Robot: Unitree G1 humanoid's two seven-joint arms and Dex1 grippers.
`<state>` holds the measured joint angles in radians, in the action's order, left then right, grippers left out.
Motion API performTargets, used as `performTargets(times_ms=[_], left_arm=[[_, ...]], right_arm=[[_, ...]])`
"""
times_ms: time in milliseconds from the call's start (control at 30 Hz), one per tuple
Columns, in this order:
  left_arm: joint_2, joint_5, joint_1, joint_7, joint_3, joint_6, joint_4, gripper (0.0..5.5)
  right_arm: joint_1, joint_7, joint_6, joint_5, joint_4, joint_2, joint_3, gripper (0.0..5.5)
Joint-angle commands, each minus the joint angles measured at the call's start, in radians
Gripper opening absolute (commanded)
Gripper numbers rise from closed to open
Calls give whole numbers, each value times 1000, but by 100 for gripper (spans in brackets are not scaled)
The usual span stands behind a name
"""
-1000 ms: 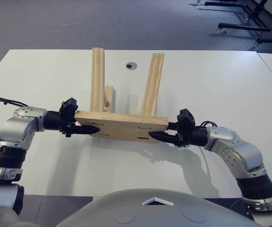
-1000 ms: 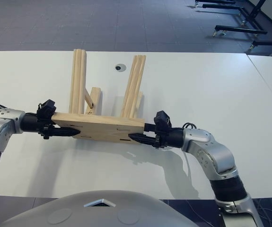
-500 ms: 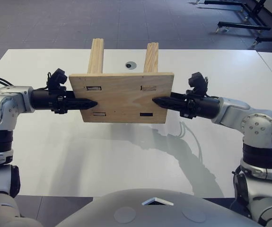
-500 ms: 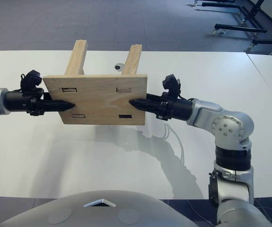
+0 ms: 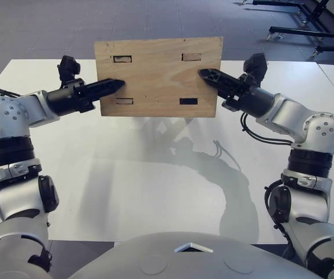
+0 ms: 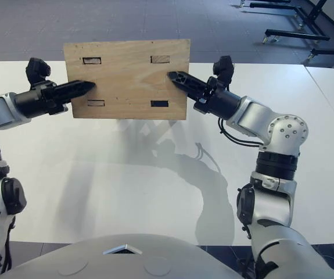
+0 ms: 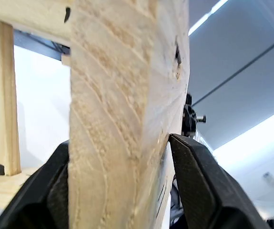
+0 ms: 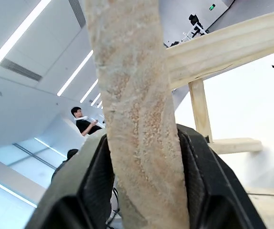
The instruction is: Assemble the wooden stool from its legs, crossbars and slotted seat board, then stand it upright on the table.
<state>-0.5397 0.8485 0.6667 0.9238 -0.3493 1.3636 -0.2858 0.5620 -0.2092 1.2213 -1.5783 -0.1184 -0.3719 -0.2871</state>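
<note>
Bright overhead light throws soft shadows across the white table [image 5: 126, 192].

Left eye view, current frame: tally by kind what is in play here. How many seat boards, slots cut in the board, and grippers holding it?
seat board: 1
slots in that board: 4
grippers shut on its side edges: 2, the left gripper and the right gripper
Total: 7
</note>
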Motion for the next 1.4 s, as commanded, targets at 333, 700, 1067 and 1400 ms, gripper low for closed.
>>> performTargets(times_ms=[333,700,1067,1400], left_arm=[[265,65,162,-326,-172,170,-40,258],[322,53,209,-525,-287,248,11,258],[360,108,275,-814,-326,251,7,258],[370,236,328,-1059,-356,251,-25,258]], right_arm=[[154,125,26,-108,-126,100,65,146],[180,391,-46,-375,-144,121,84,141],[106,478,-93,-393,-122,127,69,141],[55,563,-130,-393,-115,172,44,141]])
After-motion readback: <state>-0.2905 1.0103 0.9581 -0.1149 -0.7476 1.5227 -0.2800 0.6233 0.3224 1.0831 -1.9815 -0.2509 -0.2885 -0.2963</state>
